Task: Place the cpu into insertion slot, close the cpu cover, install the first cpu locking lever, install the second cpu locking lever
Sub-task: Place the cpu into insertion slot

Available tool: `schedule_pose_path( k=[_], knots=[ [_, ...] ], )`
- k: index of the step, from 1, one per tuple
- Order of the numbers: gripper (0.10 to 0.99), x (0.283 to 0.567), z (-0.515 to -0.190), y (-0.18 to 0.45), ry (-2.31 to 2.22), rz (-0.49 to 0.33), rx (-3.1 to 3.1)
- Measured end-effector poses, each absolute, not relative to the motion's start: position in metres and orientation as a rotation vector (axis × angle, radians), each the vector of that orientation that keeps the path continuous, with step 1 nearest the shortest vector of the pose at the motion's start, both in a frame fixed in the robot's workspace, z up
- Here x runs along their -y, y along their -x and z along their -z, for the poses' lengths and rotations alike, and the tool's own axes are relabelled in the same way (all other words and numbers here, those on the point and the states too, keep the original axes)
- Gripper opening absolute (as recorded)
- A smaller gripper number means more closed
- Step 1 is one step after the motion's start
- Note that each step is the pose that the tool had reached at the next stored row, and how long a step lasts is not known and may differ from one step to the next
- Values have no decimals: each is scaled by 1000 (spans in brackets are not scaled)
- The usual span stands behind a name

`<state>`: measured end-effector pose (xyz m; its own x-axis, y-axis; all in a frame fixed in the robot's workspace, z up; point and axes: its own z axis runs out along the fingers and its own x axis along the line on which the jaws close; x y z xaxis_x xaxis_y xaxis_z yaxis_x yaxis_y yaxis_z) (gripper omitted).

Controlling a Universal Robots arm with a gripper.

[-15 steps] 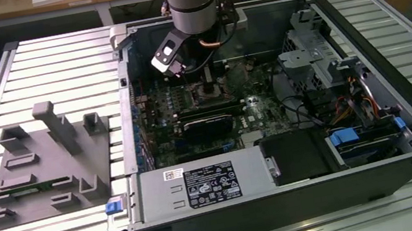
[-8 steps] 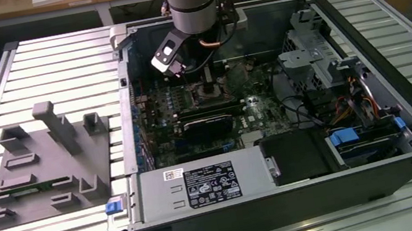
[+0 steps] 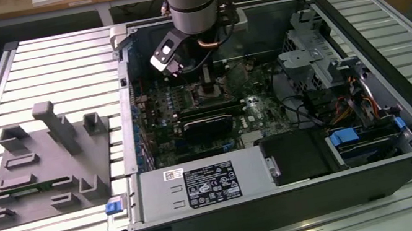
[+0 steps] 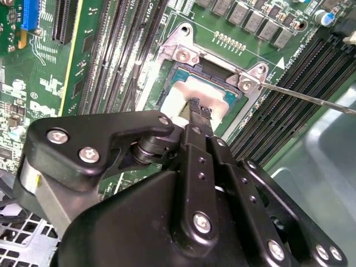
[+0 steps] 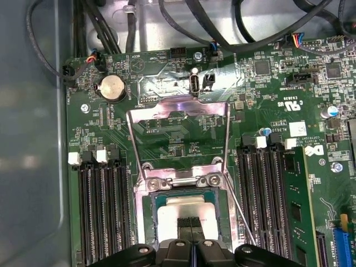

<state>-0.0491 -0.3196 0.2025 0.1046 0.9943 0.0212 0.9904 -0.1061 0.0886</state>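
Jaws stand pressed together, tips on the pale top of the cpu [image 4: 186, 92], which lies flat in the insertion slot [image 5: 143, 217] directly beneath them. The exterior view shows the open computer case [image 3: 290, 214] on a slatted metal table [image 3: 54, 59], a grey fixture [image 3: 46, 161] well apart from the jaws. Beyond the tips, the first wrist view shows the cpu cover [image 5: 178, 111] swung open and a thin locking lever [image 5: 241, 214] unlatched. The jaws' black linkage [image 4: 194, 183] covers the cpu's near edge.
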Motion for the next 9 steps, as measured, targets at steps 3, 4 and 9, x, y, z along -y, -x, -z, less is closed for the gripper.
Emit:
schedule_pose_path(
  k=[3,4,9],
  knots=[
    [106,318,-202,49,-2297,-116,-2063],
    [106,318,-202,49,-2297,-116,-2063],
    [106,318,-199,49,-2297,-115,-2063]
  ],
)
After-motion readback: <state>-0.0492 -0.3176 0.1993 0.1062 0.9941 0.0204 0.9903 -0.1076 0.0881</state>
